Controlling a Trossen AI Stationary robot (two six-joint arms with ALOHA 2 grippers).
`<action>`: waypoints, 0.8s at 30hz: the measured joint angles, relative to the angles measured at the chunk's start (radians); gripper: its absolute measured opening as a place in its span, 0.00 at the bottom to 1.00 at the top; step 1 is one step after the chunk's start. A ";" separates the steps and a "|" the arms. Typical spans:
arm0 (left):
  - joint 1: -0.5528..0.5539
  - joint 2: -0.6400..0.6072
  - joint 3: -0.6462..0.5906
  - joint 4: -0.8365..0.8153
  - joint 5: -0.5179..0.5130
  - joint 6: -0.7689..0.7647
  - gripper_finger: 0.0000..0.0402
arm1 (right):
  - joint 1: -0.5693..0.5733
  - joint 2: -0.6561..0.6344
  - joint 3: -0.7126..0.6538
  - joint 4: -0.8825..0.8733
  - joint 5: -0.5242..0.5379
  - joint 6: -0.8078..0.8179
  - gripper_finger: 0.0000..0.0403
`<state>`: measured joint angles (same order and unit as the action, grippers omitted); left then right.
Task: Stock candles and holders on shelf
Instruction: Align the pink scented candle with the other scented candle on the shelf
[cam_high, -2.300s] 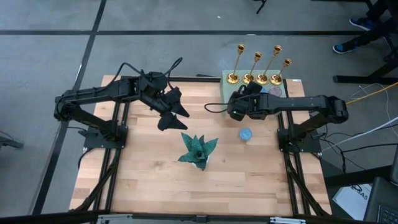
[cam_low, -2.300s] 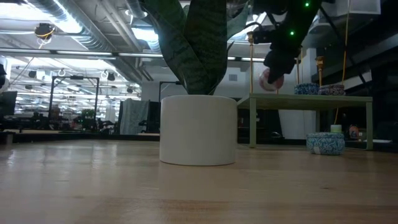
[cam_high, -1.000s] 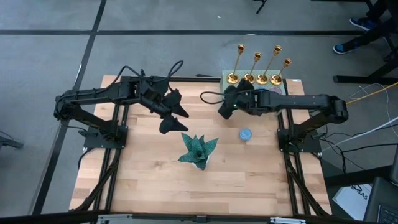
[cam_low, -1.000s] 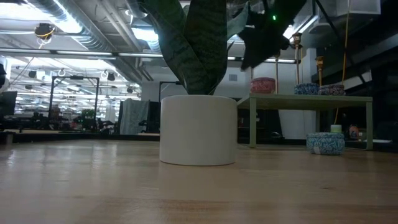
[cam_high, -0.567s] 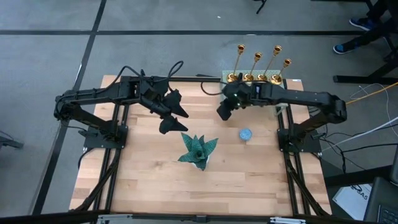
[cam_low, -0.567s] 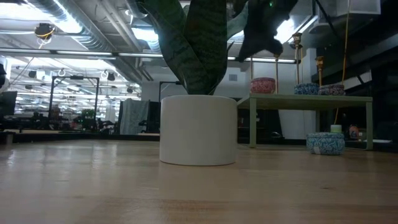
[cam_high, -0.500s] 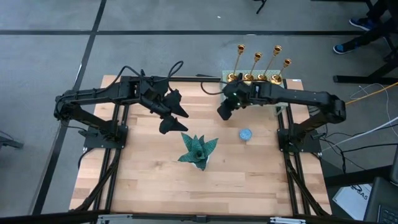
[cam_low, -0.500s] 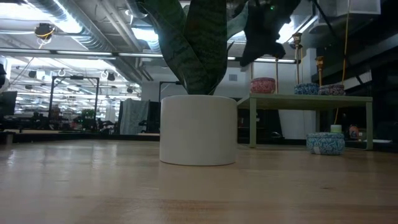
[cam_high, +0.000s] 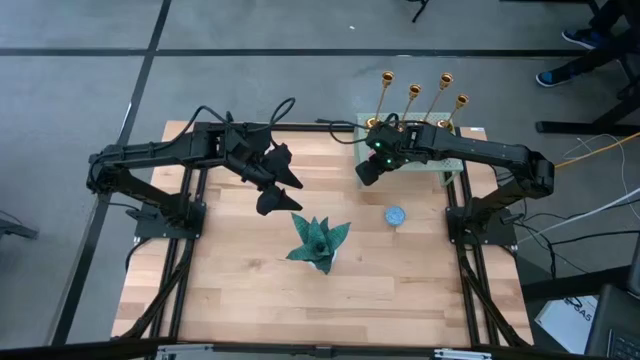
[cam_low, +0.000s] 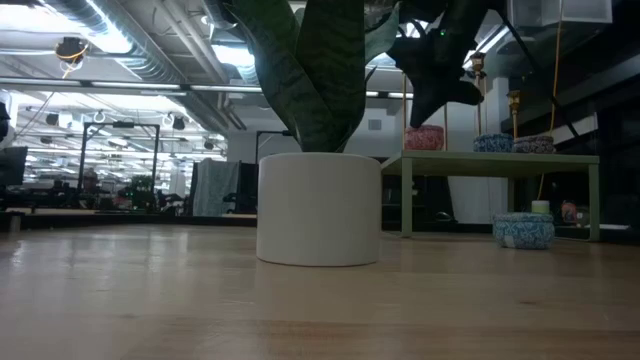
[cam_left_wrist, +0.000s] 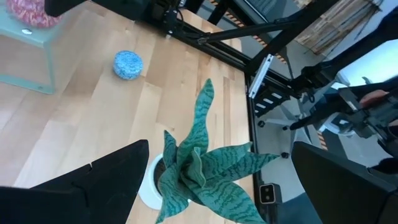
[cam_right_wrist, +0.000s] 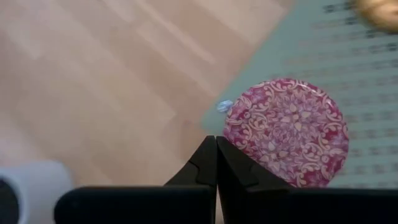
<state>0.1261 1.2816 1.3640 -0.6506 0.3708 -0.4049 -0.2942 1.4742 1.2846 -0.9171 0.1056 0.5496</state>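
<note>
Plant (cam_high: 318, 243) sat nearest on the worktop (cam_high: 250, 290), blue candle (cam_high: 395, 215) just past it. Left gripper (cam_high: 277, 186) hung wide open, empty. Right gripper (cam_high: 366, 172) was pinched closed on nothing beside the shelf (cam_low: 500, 160), where the pink candle (cam_right_wrist: 286, 130) and holders (cam_high: 420, 105) stood.

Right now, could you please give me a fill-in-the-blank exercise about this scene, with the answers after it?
1. The pink candle lies on the green ____.
2. The right gripper is ____, its fingers pressed together.
3. One blue candle lies on the wooden ____.
4. The number of gold holders standing is ____.

Answers: shelf; shut; table; four
</note>
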 joint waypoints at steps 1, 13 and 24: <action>0.000 0.000 0.000 -0.001 -0.008 0.000 0.98 | -0.005 0.000 0.000 -0.005 0.014 0.005 0.00; 0.000 0.000 0.000 -0.005 -0.022 0.000 0.98 | -0.063 0.000 0.000 -0.096 0.120 0.034 0.00; 0.000 0.000 0.000 -0.006 -0.022 0.000 0.98 | -0.082 -0.002 0.001 -0.171 0.137 0.026 0.00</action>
<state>0.1261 1.2816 1.3640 -0.6563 0.3489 -0.4049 -0.3759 1.4727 1.2854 -1.0885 0.2422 0.5758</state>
